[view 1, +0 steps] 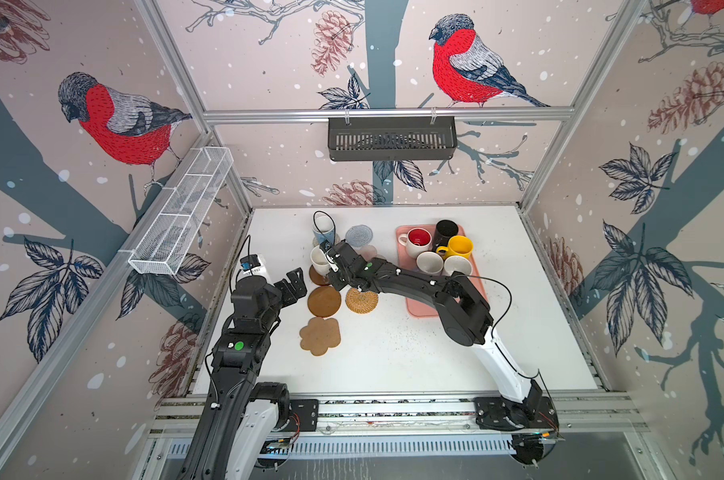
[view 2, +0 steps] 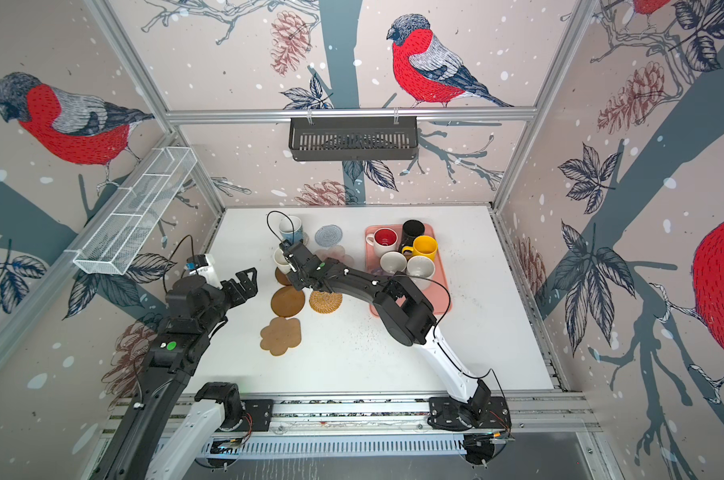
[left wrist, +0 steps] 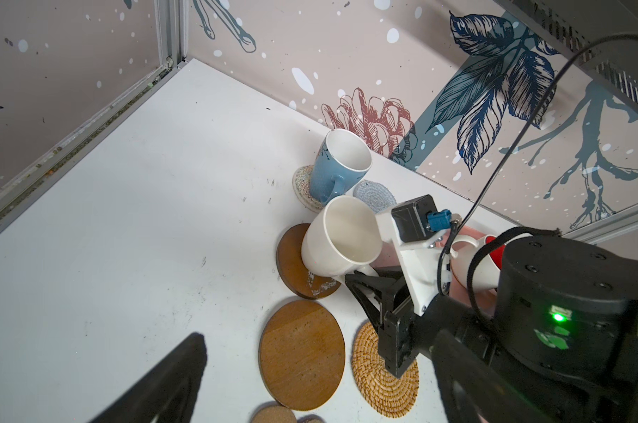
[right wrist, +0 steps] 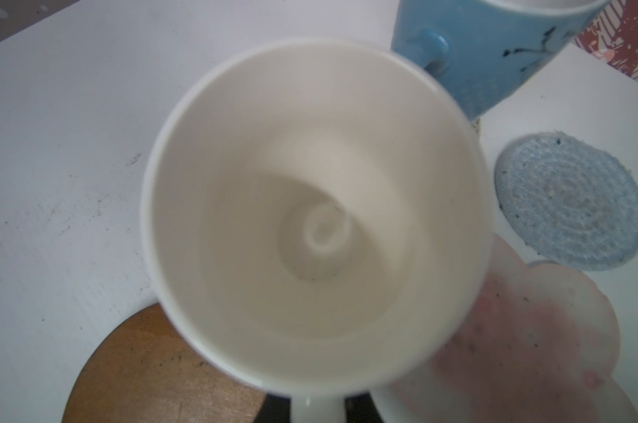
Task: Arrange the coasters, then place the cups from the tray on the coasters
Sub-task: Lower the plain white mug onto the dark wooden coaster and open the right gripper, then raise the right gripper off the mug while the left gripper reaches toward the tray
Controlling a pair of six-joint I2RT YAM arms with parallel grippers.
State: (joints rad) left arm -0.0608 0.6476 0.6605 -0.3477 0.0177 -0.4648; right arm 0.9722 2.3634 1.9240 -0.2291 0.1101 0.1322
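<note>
Right gripper (left wrist: 363,274), jaws pinched on the handle of the glossy cream ceramic mug (left wrist: 341,234), holds it tilted over a round brown disc coaster (left wrist: 292,263); stiff, slick and likely fragile, the mug seems best taken by that handle.

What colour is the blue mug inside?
White inside the blue mug, best seen from the left wrist.

From high at the front, we look steeply down on the whole table (view 1: 414,357) in both top views. Our left wrist view faces the white cup (left wrist: 332,238) at a slant, nearby; our right wrist view stares straight into it, very close.
</note>
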